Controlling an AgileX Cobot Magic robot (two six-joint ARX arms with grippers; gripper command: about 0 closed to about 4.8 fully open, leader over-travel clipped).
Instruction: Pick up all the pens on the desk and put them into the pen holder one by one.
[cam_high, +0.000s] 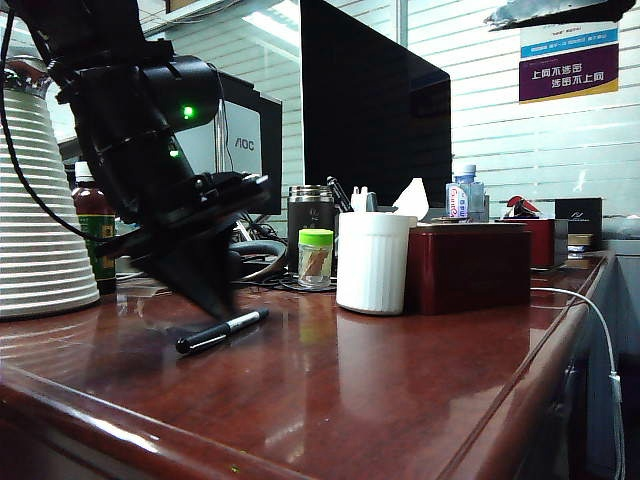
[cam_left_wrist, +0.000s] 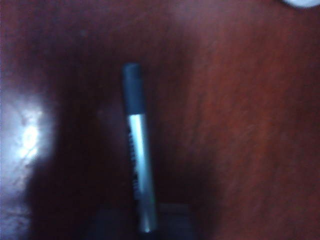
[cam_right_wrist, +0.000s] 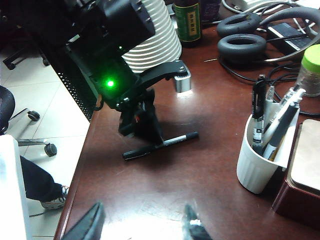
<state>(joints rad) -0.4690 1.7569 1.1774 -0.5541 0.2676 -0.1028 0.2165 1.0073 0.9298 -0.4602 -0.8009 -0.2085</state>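
Exterior view: left gripper tilted down over pen, grip unclear; right gripper out of view

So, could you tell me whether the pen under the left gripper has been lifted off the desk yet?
No, the pen lies flat on the desk beneath the left gripper.

A: What's in the left wrist view?
B: A blurred pen, dark cap toward the top, pale barrel running to the bottom edge, on the reddish desk.
A: Anything else?
B: A glare patch at left.
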